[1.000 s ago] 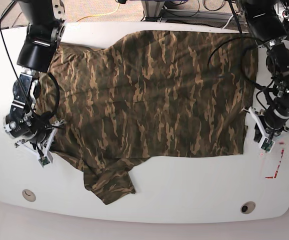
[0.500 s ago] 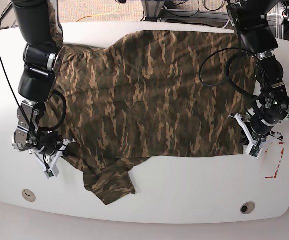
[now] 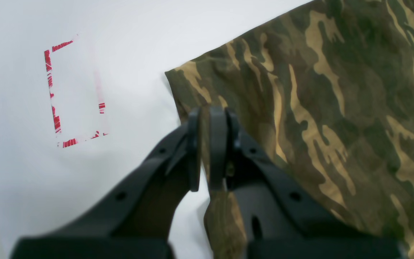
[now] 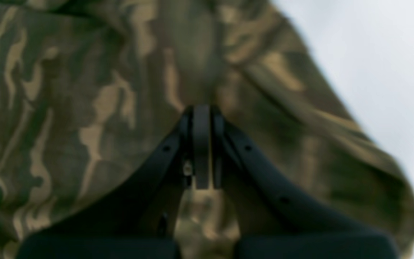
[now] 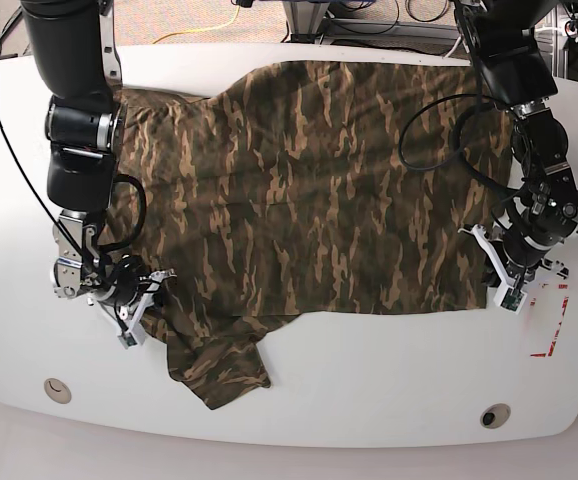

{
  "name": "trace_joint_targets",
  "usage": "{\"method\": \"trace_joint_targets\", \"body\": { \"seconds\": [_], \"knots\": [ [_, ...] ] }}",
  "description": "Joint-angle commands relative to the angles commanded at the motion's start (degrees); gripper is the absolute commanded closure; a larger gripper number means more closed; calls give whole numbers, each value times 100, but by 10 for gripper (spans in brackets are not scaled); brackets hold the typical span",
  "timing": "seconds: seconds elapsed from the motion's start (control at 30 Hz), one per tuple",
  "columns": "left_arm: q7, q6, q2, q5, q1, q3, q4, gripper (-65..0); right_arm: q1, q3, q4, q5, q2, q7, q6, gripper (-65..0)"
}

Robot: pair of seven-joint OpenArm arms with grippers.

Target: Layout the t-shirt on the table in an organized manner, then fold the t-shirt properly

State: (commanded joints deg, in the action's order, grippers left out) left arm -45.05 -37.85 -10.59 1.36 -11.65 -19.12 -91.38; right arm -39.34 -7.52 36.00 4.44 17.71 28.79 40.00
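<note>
The left tool (image 3: 210, 151) is at the middle of the left wrist view, with its two tips a little bit apart and nothing seen between them but the view of the cloth. In the base view it is at the right side of the frame, near the lower right corner of the camouflage t-shirt (image 5: 309, 200). The right tool (image 4: 202, 147) is at the middle of the right wrist view, over the t-shirt. Its tips look very near each other, with a thin gap. In the base view it is at the lower left, by the t-shirt's left edge. I cannot tell if it touches the cloth.

The t-shirt is green, brown and tan. It lies spread out across the middle and top of the base view. One piece of it pokes down at the lower left of the frame. Its top edge is wavy at the upper left.

Under it is the big white counter (image 5: 369, 380). The counter has a round hole (image 5: 57, 390) at the lower left and another round hole (image 5: 495, 415) at the lower right. Red tape (image 3: 56, 124) makes a broken box at the left of the left wrist view.
</note>
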Motion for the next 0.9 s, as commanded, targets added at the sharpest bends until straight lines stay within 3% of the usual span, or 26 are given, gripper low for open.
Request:
{"method": "trace_joint_targets", "body": {
  "seconds": [0.3, 0.7, 0.9],
  "knots": [
    [0, 0, 0, 0, 185, 0, -9, -22, -18, 18, -281, -53, -53, -598, 0, -8],
    [0, 0, 35, 0, 246, 9, 360, -22, 264, 18, -229, -44, -44, -571, 0, -8],
    [9, -26, 44, 26, 308, 9, 563, -22, 607, 0, 422, 0, -53, -193, 0, -8]
  ]
}}
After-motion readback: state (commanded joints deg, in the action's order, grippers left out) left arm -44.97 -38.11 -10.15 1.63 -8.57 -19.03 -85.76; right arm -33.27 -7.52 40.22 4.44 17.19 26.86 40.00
